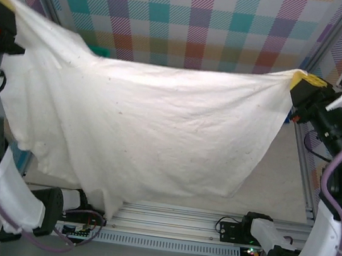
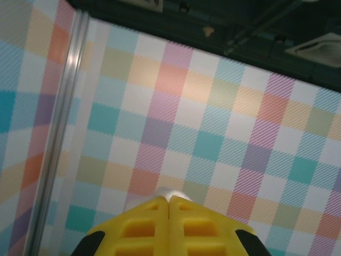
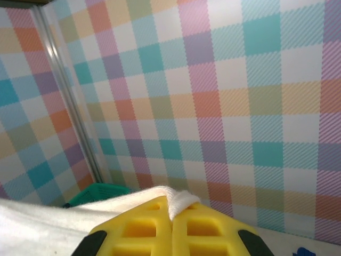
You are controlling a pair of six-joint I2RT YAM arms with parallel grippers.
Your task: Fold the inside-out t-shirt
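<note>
Rising behind both grippers, the checked backdrop [image 1: 193, 16] of pastel squares covers the rear and side walls, with an aluminium frame post [image 2: 56, 138] running up it to the left of the left gripper.

In front of it hangs the inside-out t-shirt [image 1: 140, 123] - a wide cream sheet stretched between the two grippers. Its top edge sags slightly from one to the other, and the rest drapes down below them toward the arm bases. The lower hem is uneven, dropping to a point below and to the right of the left gripper and rising again toward the right gripper.

The left gripper [image 2: 169, 201] has its yellow fingers pressed together, with a small sliver of white cloth pinched at the tips; it is clamped on one upper corner of the shirt. The right gripper [image 3: 173, 210] is likewise closed on the opposite corner - a fold of cream fabric bulges out between its yellow fingers and trails off to its left.

A green bin [image 3: 98, 193] sits beyond the right gripper, to its left, low against the backdrop and partly hidden by the cloth.
</note>
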